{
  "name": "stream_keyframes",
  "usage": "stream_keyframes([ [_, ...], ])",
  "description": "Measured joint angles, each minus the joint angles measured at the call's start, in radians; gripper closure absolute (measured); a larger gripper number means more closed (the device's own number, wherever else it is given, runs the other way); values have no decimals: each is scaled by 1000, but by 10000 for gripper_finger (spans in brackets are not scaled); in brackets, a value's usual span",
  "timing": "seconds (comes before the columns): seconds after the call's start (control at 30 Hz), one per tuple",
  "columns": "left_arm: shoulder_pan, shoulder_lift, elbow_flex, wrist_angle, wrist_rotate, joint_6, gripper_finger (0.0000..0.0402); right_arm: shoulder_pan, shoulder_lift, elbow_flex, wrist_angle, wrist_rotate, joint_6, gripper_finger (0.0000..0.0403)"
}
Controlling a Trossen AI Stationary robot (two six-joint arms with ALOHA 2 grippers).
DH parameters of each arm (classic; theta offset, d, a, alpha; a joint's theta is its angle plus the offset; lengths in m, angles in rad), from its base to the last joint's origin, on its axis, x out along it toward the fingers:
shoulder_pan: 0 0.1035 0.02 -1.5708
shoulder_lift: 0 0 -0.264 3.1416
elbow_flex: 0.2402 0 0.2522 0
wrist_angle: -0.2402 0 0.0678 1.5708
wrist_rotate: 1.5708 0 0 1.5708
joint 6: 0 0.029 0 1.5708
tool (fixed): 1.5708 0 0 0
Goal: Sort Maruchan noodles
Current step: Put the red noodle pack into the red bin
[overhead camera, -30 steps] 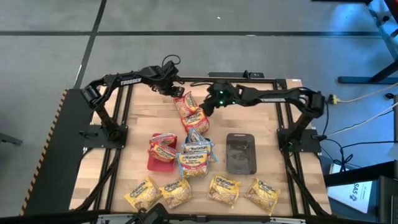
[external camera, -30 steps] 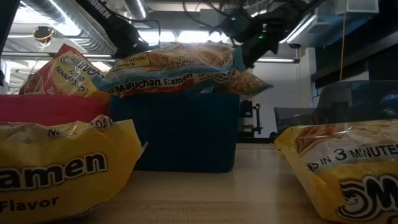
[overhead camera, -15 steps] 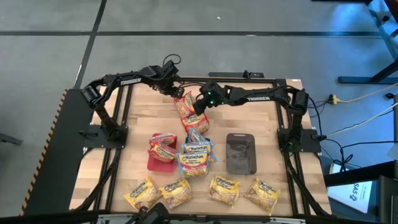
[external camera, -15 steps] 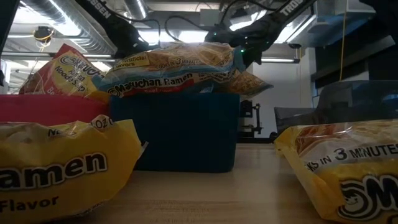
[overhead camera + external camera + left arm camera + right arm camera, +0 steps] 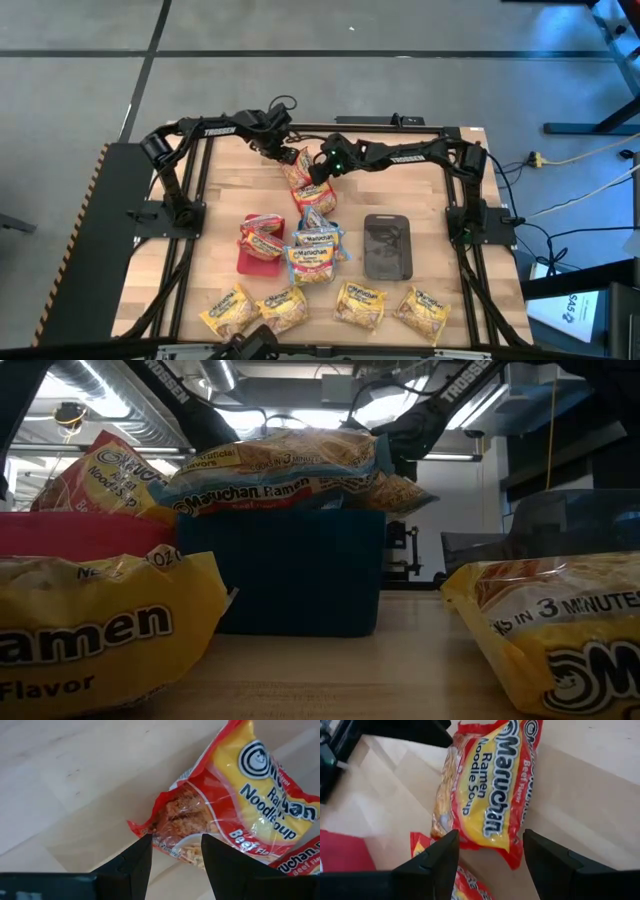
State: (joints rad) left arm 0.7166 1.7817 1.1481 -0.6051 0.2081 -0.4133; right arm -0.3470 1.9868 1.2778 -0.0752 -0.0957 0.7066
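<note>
Two red Maruchan packets lie flat near the table's far middle, one (image 5: 298, 168) just beyond the other (image 5: 313, 192). My left gripper (image 5: 287, 157) is open over the farther packet's far-left corner (image 5: 170, 822), one finger on each side of it. My right gripper (image 5: 318, 172) is open at that packet's right side, its fingers standing at either side of the packet's end (image 5: 487, 815). More red packets lie on the red tray (image 5: 244, 262). Blue-edged ones sit on the teal tray (image 5: 290, 570). Several yellow packets (image 5: 290, 308) line the near edge.
A dark grey tray (image 5: 388, 246) lies right of the teal one, with nothing on it. Bare wood shows at the far left and far right of the table. Both arms reach in close together over the far middle. In the low view the yellow packets (image 5: 560, 630) fill the foreground.
My right gripper has moved toward the table's left, up to the farther red packet. My left gripper has shifted a little toward the right and near edge, onto the same packet's corner. The packets have stayed in place.
</note>
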Motion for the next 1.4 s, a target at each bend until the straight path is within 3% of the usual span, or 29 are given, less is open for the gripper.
stream_keyframes([
  [0.2,12,0,0,14,-4,8,236,0,1,0,-6,35,27,191],
  [0.5,8,3,0,23,36,24,237,0,76,0,94,-106,76,230],
  [0.7,6,27,0,47,80,33,237,0,78,0,189,-110,76,227],
  [0.97,1,65,3,51,105,43,237,0,78,0,140,-107,66,229],
  [1.1,0,60,1,49,111,31,237,0,78,0,132,-97,48,262],
  [1.4,-7,57,0,34,147,21,237,0,78,0,133,-54,7,386],
])
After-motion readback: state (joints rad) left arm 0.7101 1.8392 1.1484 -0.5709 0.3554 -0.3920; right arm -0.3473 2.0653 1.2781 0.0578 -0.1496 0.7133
